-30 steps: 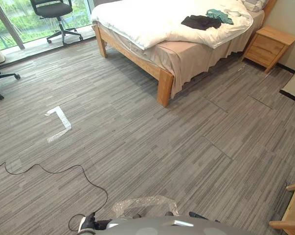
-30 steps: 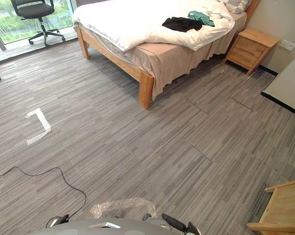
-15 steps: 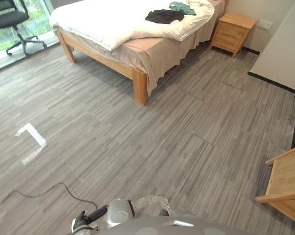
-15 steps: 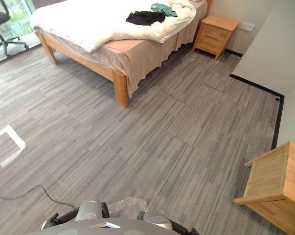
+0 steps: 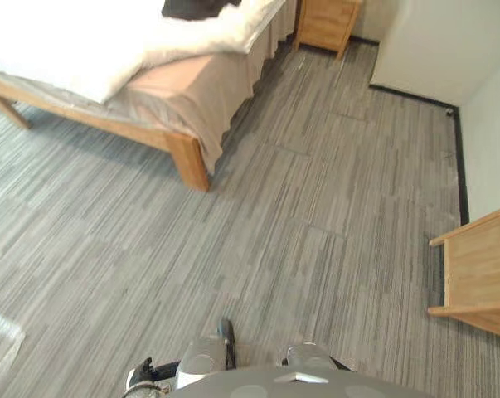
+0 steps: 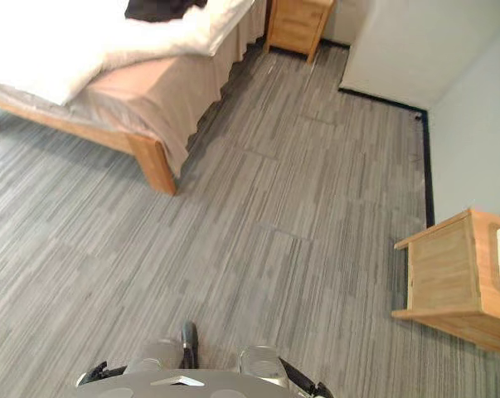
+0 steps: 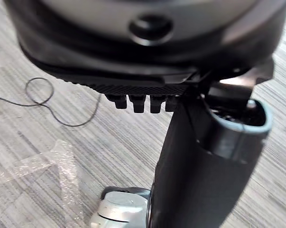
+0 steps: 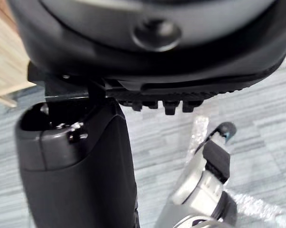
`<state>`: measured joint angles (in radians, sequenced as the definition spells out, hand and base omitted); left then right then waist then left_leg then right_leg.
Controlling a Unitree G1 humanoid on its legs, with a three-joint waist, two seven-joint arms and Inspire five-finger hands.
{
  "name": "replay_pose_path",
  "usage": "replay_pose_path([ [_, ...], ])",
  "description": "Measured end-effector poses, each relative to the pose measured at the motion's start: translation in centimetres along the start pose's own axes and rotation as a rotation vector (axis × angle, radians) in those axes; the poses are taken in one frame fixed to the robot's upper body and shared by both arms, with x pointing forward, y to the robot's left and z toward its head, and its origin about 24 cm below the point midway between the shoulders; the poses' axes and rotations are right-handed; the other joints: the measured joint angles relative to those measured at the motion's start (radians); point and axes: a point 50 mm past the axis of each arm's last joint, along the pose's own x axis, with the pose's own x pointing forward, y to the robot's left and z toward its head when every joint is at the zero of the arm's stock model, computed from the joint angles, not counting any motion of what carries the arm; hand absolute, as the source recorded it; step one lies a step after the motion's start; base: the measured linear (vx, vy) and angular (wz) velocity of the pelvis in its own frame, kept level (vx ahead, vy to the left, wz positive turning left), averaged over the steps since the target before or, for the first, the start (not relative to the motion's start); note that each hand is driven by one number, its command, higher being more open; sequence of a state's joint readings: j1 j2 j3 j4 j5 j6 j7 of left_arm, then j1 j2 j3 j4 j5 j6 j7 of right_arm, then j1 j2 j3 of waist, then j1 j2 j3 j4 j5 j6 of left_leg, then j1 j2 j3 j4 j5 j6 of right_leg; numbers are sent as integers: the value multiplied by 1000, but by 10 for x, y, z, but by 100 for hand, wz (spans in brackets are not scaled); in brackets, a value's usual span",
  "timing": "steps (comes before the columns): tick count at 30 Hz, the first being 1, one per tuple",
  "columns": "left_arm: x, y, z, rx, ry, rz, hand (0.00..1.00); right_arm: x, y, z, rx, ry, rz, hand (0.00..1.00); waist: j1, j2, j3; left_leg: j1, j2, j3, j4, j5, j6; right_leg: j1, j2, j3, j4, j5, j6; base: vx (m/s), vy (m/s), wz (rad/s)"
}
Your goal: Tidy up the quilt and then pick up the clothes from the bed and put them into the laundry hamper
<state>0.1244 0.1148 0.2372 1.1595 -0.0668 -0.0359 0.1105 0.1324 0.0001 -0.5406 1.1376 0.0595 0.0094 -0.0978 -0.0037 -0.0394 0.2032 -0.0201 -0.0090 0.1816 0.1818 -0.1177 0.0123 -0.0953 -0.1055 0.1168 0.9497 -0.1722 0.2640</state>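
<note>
The robot stands out on the grey striped carpet floor (image 5: 316,249), looking toward the foot corner of the light wooden bed (image 5: 188,162). Its left hand (image 7: 133,71) hangs low at its side. The fingers (image 7: 138,103) are loose and uncurled with nothing in them, and beyond them lie bare floor and a crumpled patch of clear plastic film (image 7: 43,166). The right hand (image 8: 152,71) is likewise empty, its fingers (image 8: 169,105) relaxed over the floor.

Everything the job concerns is well apart from the fingers, ahead and toward the left-hand side. The puffy white quilt (image 5: 84,50) lies rumpled across the mattress. Its edge spills over the beige sheet (image 5: 191,95) that drapes down the bed's side, so to my eye it has not been straightened. A black garment (image 5: 196,8) rests on top of the quilt at the far end, so pulling the quilt flat could shift it.

A small light wooden bedside cabinet (image 5: 324,21) stands just past the bed. A pale wooden piece of furniture (image 5: 478,274) sits nearer, on the right-hand side; I cannot tell what it is.

I'd judge the hands hang empty because nothing is within reach yet. The task looks barely begun, and the robot must first get closer to the bed.
</note>
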Motion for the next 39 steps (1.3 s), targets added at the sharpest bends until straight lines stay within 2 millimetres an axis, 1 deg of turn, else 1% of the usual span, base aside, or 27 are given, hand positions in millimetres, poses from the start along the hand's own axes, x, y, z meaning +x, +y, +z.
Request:
replay_pose_path([
  [2,2,-3,13,20,-31,3,100,0,0,4,30,-25,-14,100,-14,-2,1,118,19,4,-40,-31,5,-93,-94,-229,117,-58,-115,460,8,1],
  [3,3,-5,18,23,-44,0,100,0,0,6,31,-32,-19,100,-16,1,3,148,28,6,-56,-32,4,-111,-101,-271,99,-74,-140,478,-50,1],
  [5,5,-17,44,70,-116,-34,100,0,6,15,21,-63,-10,100,-34,28,19,233,92,11,-113,-34,1,-171,-74,-413,-136,-109,-197,479,-119,1],
  [7,4,-33,67,100,-188,-78,100,1,8,24,-1,-91,1,100,-50,43,28,264,127,14,-130,-35,-1,-214,-48,-432,-436,-58,-191,475,-217,18],
  [9,1,-47,84,115,-257,-114,100,1,9,27,-25,-99,4,100,-62,46,29,299,146,37,-139,-55,-41,-238,-53,-392,-787,99,-170,581,-304,22],
  [11,-1,-52,87,116,-278,-128,100,1,8,22,-21,-82,0,100,-60,32,35,382,151,46,-145,-102,-111,-250,-78,-348,-855,127,-172,648,-369,-2],
  [12,-2,-60,80,102,-254,-146,100,2,6,28,-6,-91,3,100,-60,60,49,448,180,58,-146,-115,-127,-264,-59,-348,-750,253,-186,687,-409,-20],
  [13,-2,-63,74,99,-236,-153,100,2,5,30,-8,-100,1,100,-61,79,45,451,198,61,-127,-107,-127,-283,-45,-350,-692,256,-189,673,-454,-30],
  [15,-4,-71,60,92,-188,-179,100,2,1,36,-8,-122,-5,100,-65,120,41,396,266,25,62,-54,-116,-285,1,-360,-595,220,-252,613,-485,-23],
  [16,-5,-73,52,73,-167,-187,100,3,-1,38,-4,-126,-11,100,-62,133,40,342,295,-13,199,10,-104,-259,28,-366,-598,195,-284,732,-496,-26],
  [17,-4,-69,46,37,-148,-182,100,3,-2,41,-6,-133,-17,100,-61,143,45,259,332,-65,391,163,-97,-193,63,-376,-632,167,-302,766,-403,-19],
  [18,-4,-67,49,4,-160,-167,100,3,-4,41,-20,-134,-25,100,-55,142,65,163,360,-100,609,214,-102,-102,101,-378,-695,157,-316,742,-361,-13],
  [19,-4,-65,52,-5,-175,-162,100,3,-3,42,-27,-137,-27,100,-49,148,71,124,367,-97,708,173,-106,-54,114,-372,-721,152,-323,465,-201,-13],
  [20,-4,-62,57,-18,-197,-152,100,2,-1,43,-47,-143,-27,100,-36,128,85,53,361,-70,830,91,-117,23,130,-362,-766,139,-336,476,-197,-21],
  [22,-5,-61,65,-27,-233,-152,100,2,5,48,-77,-162,-11,100,-17,118,85,-46,318,-9,838,-13,-110,116,136,-339,-832,129,-328,500,-168,-27],
  [24,-6,-63,71,-34,-267,-161,100,3,9,58,-134,-183,1,100,3,117,85,-131,241,101,604,-95,-100,200,125,-323,-884,106,-313,425,-62,-26],
  [26,-7,-63,72,-35,-271,-161,100,3,9,58,-135,-178,3,100,15,115,85,-134,184,219,311,-75,-81,259,110,-334,-913,79,-305,438,20,1],
  [28,-7,-64,72,-34,-272,-162,100,3,9,58,-136,-177,5,100,22,116,84,-135,152,376,84,1,-29,326,109,-361,-956,57,-286,496,65,29],
  [29,-7,-64,72,-38,-273,-162,100,3,9,57,-139,-174,7,100,31,110,79,-137,140,456,29,55,43,363,109,-380,-972,33,-265,430,79,36],
  [30,-6,-63,72,-38,-270,-160,100,3,10,56,-140,-168,9,100,36,102,68,-134,136,473,27,86,90,376,105,-388,-970,16,-252,702,153,62],
  [31,-5,-56,72,-35,-265,-147,100,3,16,49,-148,-153,26,100,40,64,39,-130,77,464,22,78,132,381,64,-423,-925,-21,-214,599,134,57],
  [33,-4,-54,69,-37,-251,-140,100,3,15,49,-189,-156,33,100,44,53,27,-105,50,411,14,55,133,341,34,-446,-758,-44,-176,547,147,92],
  [34,-3,-52,68,-45,-242,-134,100,3,14,46,-189,-142,40,100,51,46,24,-70,31,357,4,36,126,282,5,-445,-536,-36,-124,617,190,138],
  [35,-2,-51,67,-38,-234,-130,100,3,12,44,-178,-130,34,100,50,42,22,-40,22,300,4,16,122,226,-14,-421,-348,18,-28,746,172,180],
  [36,-2,-49,66,-29,-218,-127,100,4,10,39,-177,-111,28,100,49,34,22,10,11,224,-4,-7,112,168,-32,-399,-128,28,1,717,51,202],
  [37,0,-46,63,-23,-198,-118,100,4,8,35,-176,-99,23,100,48,28,23,79,-1,155,-27,-12,108,142,-72,-428,10,9,-35,587,-41,186],
  [39,1,-41,59,-16,-179,-101,100,4,7,35,-163,-102,17,100,37,30,22,146,-3,73,-45,-12,108,121,-117,-480,45,-33,-108,504,-165,156],
])
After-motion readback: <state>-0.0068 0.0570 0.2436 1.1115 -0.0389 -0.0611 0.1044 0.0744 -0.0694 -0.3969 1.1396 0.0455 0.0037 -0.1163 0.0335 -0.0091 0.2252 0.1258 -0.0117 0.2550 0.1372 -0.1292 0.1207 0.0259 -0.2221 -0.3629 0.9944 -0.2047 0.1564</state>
